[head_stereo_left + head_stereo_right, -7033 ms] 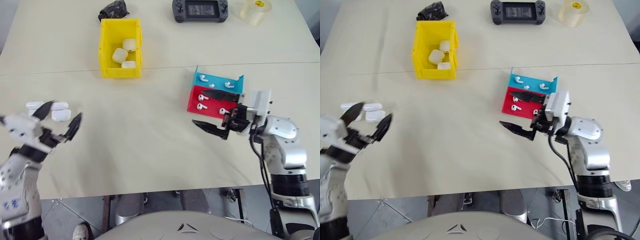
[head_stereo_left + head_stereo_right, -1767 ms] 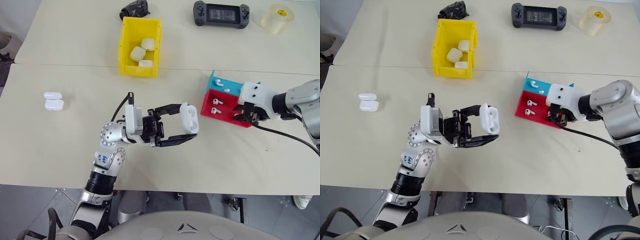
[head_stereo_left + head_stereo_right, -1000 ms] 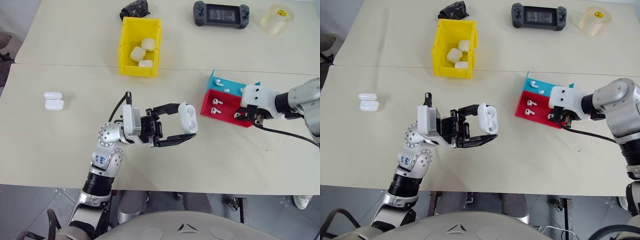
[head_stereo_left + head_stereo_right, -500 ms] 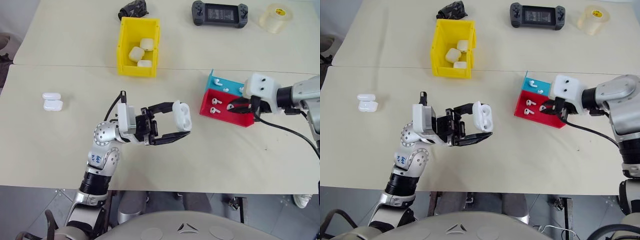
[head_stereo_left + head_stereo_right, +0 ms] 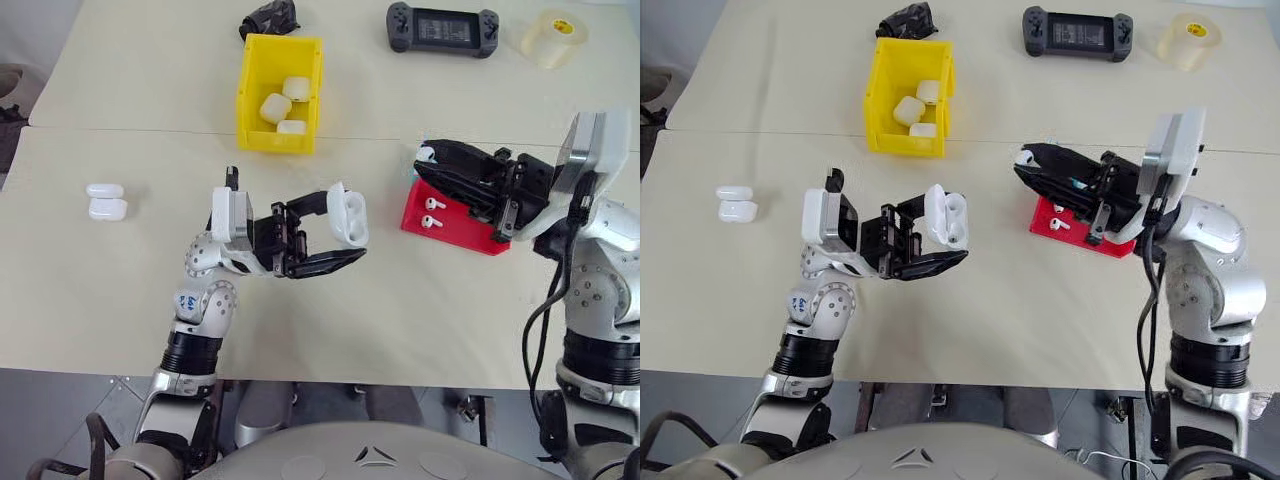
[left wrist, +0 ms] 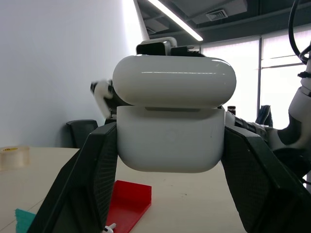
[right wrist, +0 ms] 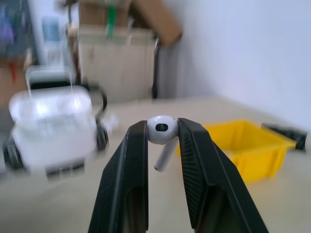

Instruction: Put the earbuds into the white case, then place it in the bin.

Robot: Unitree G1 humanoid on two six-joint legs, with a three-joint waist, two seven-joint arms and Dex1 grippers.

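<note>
Left gripper clamps white case, lid ajar, raised over counter centre. Right gripper at 3 o'clock pinches one earbud, tips toward case. Red tray beneath it holds earbuds. Bin at 12 o'clock, cases inside.

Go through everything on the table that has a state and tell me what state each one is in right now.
Left claw: shut on the white case.
White case: lid open, held above the table.
Right claw: shut on an earbud.
Earbud: pinched at its head, stem hanging free.
Yellow bin: holds three closed cases.
Red tray: two earbuds lying inside.
</note>
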